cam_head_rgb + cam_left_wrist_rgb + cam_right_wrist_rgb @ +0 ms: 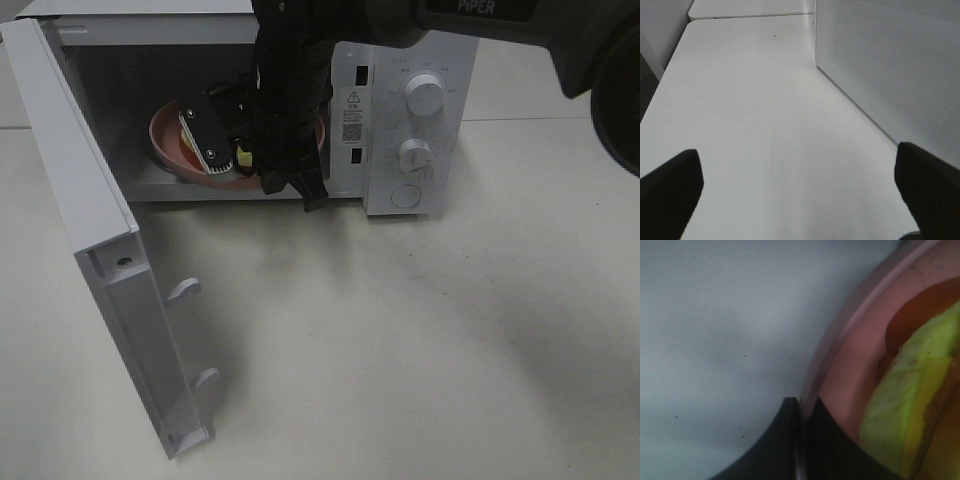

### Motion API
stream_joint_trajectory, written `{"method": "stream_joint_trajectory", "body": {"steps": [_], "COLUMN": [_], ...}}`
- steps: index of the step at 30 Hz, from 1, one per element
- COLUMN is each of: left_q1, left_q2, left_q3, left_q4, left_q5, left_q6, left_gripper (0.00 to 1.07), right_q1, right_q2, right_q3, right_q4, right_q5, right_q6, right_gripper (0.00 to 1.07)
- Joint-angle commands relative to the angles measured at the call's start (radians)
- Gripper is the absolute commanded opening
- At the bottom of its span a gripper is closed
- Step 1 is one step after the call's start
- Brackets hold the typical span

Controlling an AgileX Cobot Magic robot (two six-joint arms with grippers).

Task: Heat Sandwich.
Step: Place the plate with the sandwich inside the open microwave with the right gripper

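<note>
Right gripper (801, 407), clamped thinly on the plate (840, 355) rim, may slip and tip the sandwich (900, 395); left gripper (797, 152) stands apart, empty.

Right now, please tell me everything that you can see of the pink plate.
The pink plate is round, with a low raised rim, and it looks like matte plastic or ceramic. It is inside the open microwave and only partly in view. It carries the sandwich, whose green lettuce and reddish filling show. The right gripper is shut on its rim, one finger on each side. Whether the plate lies flat on the chamber floor, I cannot tell.
</note>
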Motion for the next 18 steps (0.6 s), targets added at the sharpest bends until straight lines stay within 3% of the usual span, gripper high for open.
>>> {"method": "stream_joint_trajectory", "body": {"steps": [1, 18], "left_q1": [0.004, 0.004], "left_q2": [-0.026, -0.026], "left_q3": [0.002, 0.002], "left_q4": [-0.008, -0.008], "left_q5": [-0.009, -0.009], "left_q6": [0.004, 0.004], "left_gripper": [0.99, 0.99], "right_q1": [0.003, 0.001], "right_q2": [0.019, 0.116], "right_q3": [-0.04, -0.163], "right_q4": [-0.014, -0.032], "right_q5": [-0.011, -0.023], "right_q6": [0.027, 0.059], "right_gripper": [0.01, 0.02]}}
